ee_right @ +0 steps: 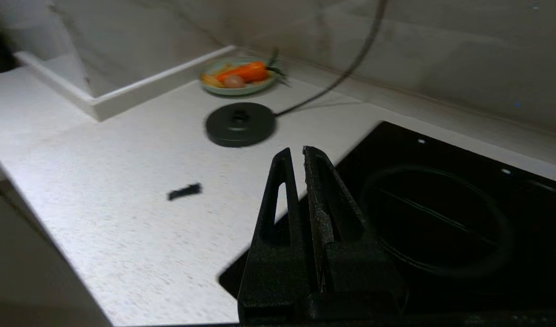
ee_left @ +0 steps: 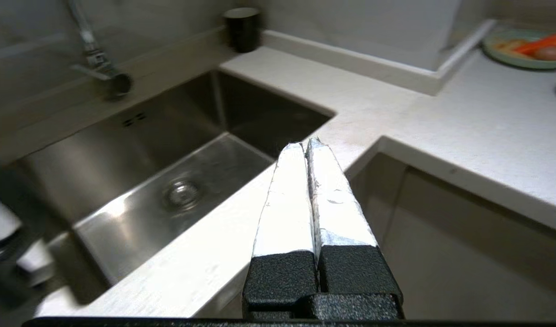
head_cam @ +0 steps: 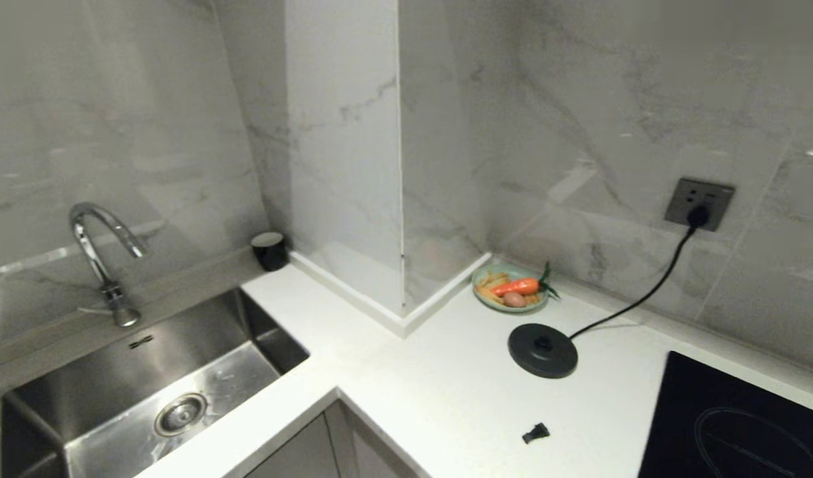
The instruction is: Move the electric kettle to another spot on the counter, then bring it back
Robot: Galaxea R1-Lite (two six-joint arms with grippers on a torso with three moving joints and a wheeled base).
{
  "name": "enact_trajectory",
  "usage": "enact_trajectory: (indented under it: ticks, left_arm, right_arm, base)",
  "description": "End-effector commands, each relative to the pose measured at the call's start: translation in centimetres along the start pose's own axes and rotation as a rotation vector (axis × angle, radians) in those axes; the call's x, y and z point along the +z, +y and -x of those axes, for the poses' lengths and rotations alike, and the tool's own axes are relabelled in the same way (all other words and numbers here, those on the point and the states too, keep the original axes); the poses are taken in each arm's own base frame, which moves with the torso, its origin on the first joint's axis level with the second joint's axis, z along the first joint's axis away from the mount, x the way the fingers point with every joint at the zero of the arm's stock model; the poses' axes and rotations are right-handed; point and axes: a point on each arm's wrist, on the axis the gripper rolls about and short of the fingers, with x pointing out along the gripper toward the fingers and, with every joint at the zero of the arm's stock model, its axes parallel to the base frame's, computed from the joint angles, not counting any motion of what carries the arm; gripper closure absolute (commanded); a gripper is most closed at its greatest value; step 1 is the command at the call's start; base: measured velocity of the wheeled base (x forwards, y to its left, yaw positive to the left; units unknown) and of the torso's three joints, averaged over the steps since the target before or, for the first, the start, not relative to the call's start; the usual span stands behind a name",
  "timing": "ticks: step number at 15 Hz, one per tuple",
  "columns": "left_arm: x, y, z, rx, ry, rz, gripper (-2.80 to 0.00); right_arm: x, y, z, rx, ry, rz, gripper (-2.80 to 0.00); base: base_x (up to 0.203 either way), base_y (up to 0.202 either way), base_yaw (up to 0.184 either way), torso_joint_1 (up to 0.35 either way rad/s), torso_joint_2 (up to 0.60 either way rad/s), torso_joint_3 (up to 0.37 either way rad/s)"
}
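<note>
My left gripper point(ee_left: 306, 144) hangs over the counter's point(ee_left: 464, 131) inner corner by the sink point(ee_left: 137, 150), its two white-wrapped fingers point(ee_left: 287, 200) pressed flat together, nothing between them. My right gripper point(ee_right: 297, 153) sits above the near edge of the hob point(ee_right: 441, 200), its black slotted fingers point(ee_right: 278, 200) also closed on nothing. Neither arm shows from the head. The counter is white, finely speckled stone with a thick rounded edge. On it lie a flat round black base point(head_cam: 542, 350) with a cord point(head_cam: 635, 302) running to a wall socket point(head_cam: 699, 202), a small black bit point(head_cam: 535, 433) I cannot identify, and a pale green plate point(head_cam: 509, 287) of a carrot and other food. A black cup point(head_cam: 270, 249) stands beside the chrome tap point(head_cam: 101, 255). The steel sink and glossy hob are cut off by the frame. I see no kettle in any view; the base is bare.
</note>
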Motion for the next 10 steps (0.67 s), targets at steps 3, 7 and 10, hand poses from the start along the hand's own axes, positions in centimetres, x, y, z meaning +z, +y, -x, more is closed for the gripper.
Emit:
enact_trajectory:
  ticks: [3, 7, 10]
  left_arm:
    - [0.04, 0.00, -0.01, 0.000, 0.002, 0.000, 0.00]
    - [0.00, 0.00, -0.02, -0.001, 0.003, 0.000, 0.00]
    - [0.00, 0.00, -0.02, -0.001, 0.003, 0.000, 0.00]
  right_arm:
    - [0.00, 0.00, 0.00, 0.000, 0.000, 0.000, 0.00]
    - [0.00, 0.00, 0.00, 0.000, 0.000, 0.000, 0.00]
    - [0.00, 0.00, 0.00, 0.000, 0.000, 0.000, 0.00]
  base:
    - [0.004, 0.008, -0.174, 0.004, 0.00, 0.001]
    - [0.002, 0.008, -0.177, 0.001, 0.00, 0.003]
    - [0.004, 0.006, -0.174, 0.001, 0.00, 0.000]
